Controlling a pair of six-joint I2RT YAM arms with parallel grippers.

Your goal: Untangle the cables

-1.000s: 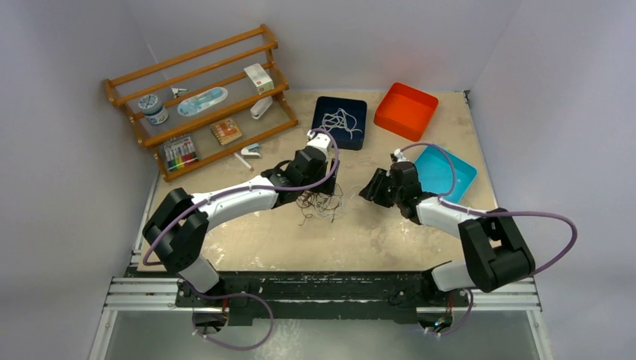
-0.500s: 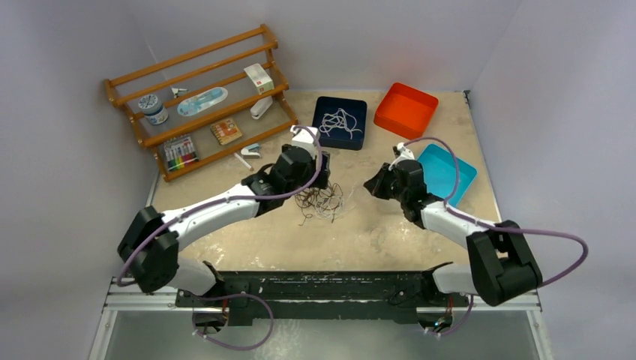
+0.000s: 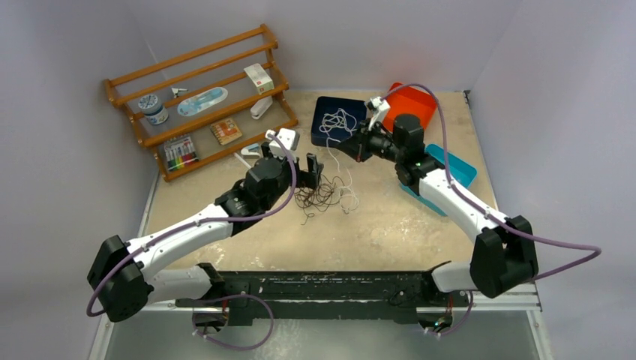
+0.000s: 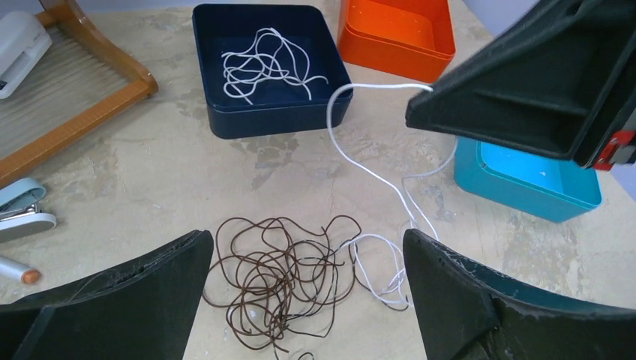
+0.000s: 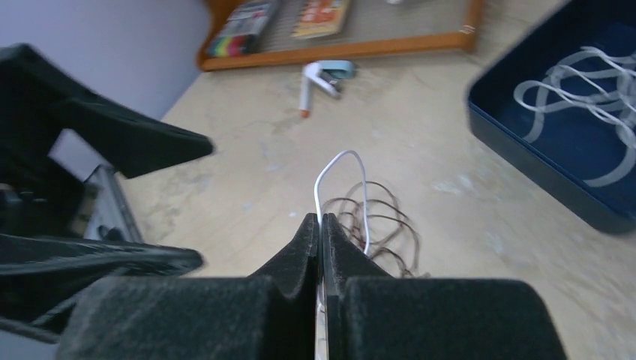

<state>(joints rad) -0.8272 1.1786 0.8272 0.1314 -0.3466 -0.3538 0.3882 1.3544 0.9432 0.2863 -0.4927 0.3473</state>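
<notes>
A dark brown cable tangle [image 3: 316,195] [image 4: 277,277] [image 5: 384,217] lies mid-table. A white cable [image 3: 339,169] [image 4: 358,161] [image 5: 339,161] rises from the tangle's right side, where its lower end still loops with the brown strands, to my right gripper [image 3: 358,147] [image 5: 321,221]. That gripper is shut on the white cable and is raised near the navy tray's front. My left gripper [image 3: 311,166] [image 4: 306,238] hovers open above the tangle's far edge, nothing between its fingers. Another white cable [image 3: 341,120] [image 4: 264,64] lies in the navy tray [image 3: 321,127] [image 4: 262,120].
An orange tray [image 3: 405,111] [image 4: 394,52] and a teal tray [image 3: 459,171] [image 4: 525,184] stand at the back right. A wooden rack [image 3: 202,97] with small items fills the back left. A stapler [image 3: 251,150] [image 5: 330,71] and a marker [image 3: 244,160] lie before it.
The right gripper shut on the white cable and swung up and back toward the navy tray, drawing it out. The left gripper opened wide and drew back off the tangle.
</notes>
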